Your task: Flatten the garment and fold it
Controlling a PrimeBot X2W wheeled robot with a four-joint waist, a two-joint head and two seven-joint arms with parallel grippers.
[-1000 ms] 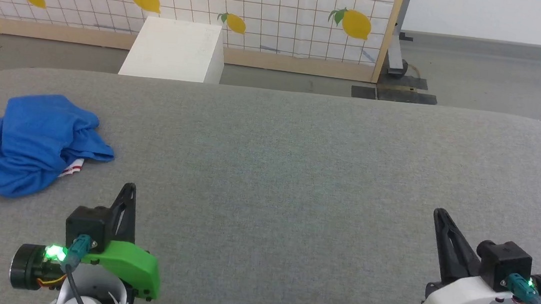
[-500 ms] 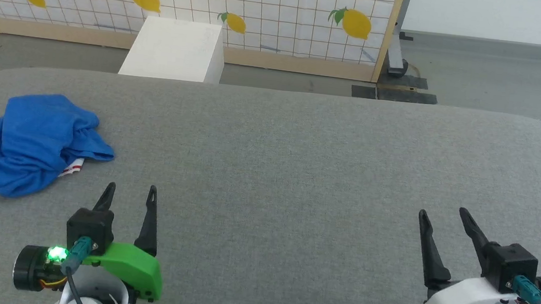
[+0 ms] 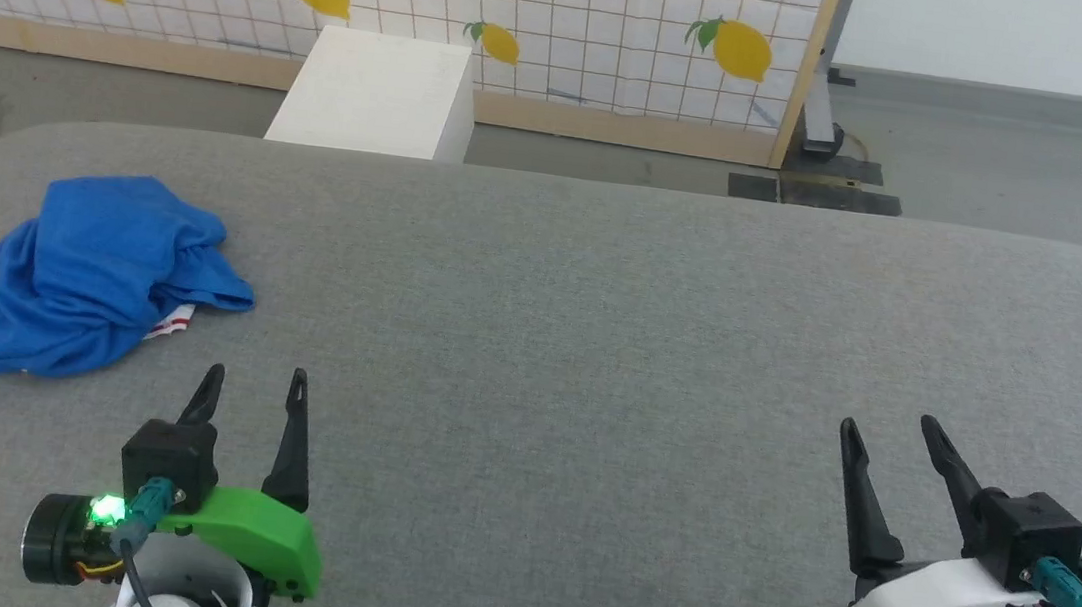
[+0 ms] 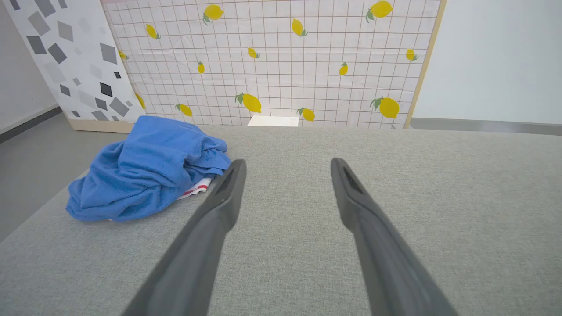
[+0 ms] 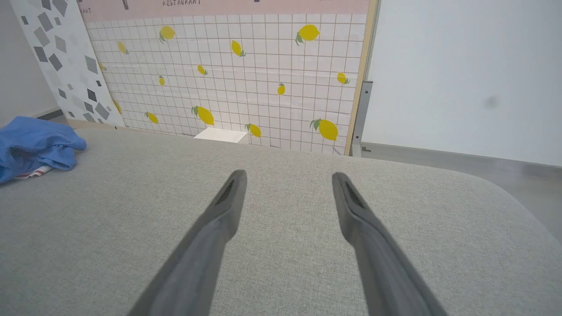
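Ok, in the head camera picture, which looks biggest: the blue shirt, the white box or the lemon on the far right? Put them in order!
1. The blue shirt, crumpled in a heap.
2. The white box, though it stands farther back, so it may really be bigger.
3. The lemon, clearly the smallest.

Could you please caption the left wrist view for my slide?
The left gripper, jaws open, near the crumpled blue garment on the grey table.
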